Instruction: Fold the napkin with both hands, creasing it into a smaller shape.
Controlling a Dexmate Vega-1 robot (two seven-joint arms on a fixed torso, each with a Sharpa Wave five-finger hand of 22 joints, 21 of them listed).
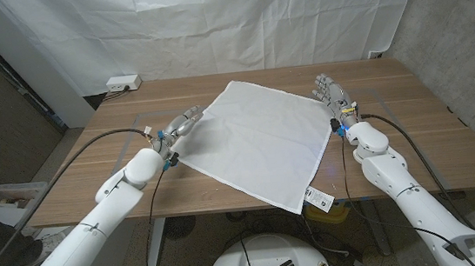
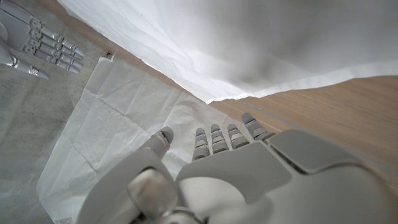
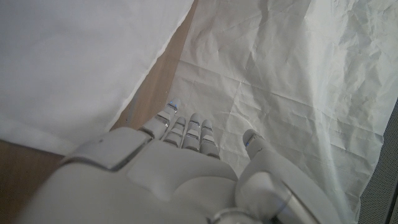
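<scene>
A white creased napkin (image 1: 260, 139) lies spread flat on the wooden table (image 1: 430, 132), turned like a diamond, its near corner hanging over the front edge. My left hand (image 1: 180, 125) is at the napkin's left corner with its fingers stretched out and apart, holding nothing. My right hand (image 1: 332, 95) stands at the right corner, fingers straight, also holding nothing. In the left wrist view my left hand (image 2: 211, 168) reaches over the napkin (image 2: 112, 118), and the right hand (image 2: 40, 43) shows beyond it. In the right wrist view my right hand (image 3: 186, 162) hovers at the napkin's (image 3: 280, 74) edge.
A white curtain (image 1: 209, 22) hangs behind the table. A white power strip (image 1: 123, 83) sits at the back left corner. A black cable (image 1: 107, 138) runs along my left arm. A small white tag (image 1: 321, 197) hangs at the front edge.
</scene>
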